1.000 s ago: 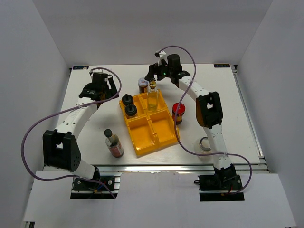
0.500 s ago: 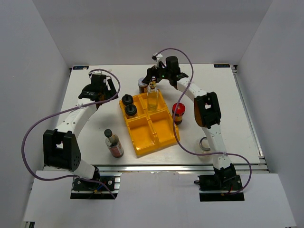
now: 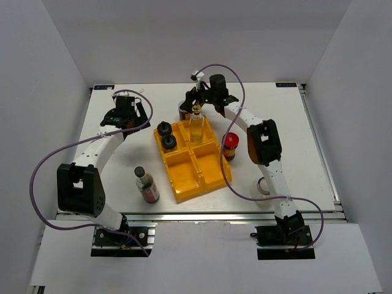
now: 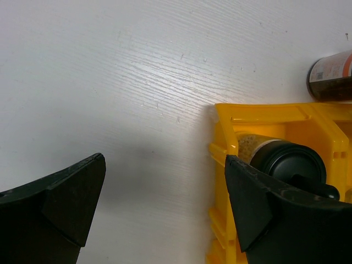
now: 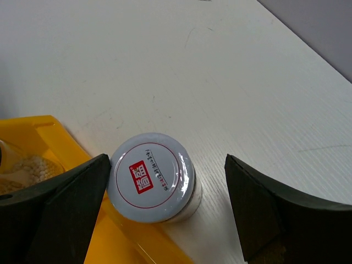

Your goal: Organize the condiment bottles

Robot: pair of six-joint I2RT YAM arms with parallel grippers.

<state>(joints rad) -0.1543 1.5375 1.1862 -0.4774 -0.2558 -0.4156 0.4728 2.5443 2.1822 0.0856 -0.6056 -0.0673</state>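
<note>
Top view: yellow tray [image 3: 208, 173] holds two black-lidded jars [image 3: 163, 128] [image 3: 169, 143] and one gold-topped bottle [image 3: 196, 125], with one dark sauce bottle [image 3: 146, 185] and one red-lidded jar [image 3: 229, 144] standing outside it; left wrist: left gripper [image 4: 165, 159] wide, empty, beside the tray; right wrist alone shows the red label on the one silver-lidded jar [image 5: 151, 184], between the wide-spread fingers [image 5: 60, 214] of the right gripper [image 5: 166, 162].

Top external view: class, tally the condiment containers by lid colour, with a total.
Black: 3, two black-lidded jars and dark black-capped sauce bottle
Red: 1, red-lidded jar
Gold: 1, tall clear gold-topped bottle
Silver: 1, silver-lidded jar
White: 1, white-lidded jar
Total: 7
</note>
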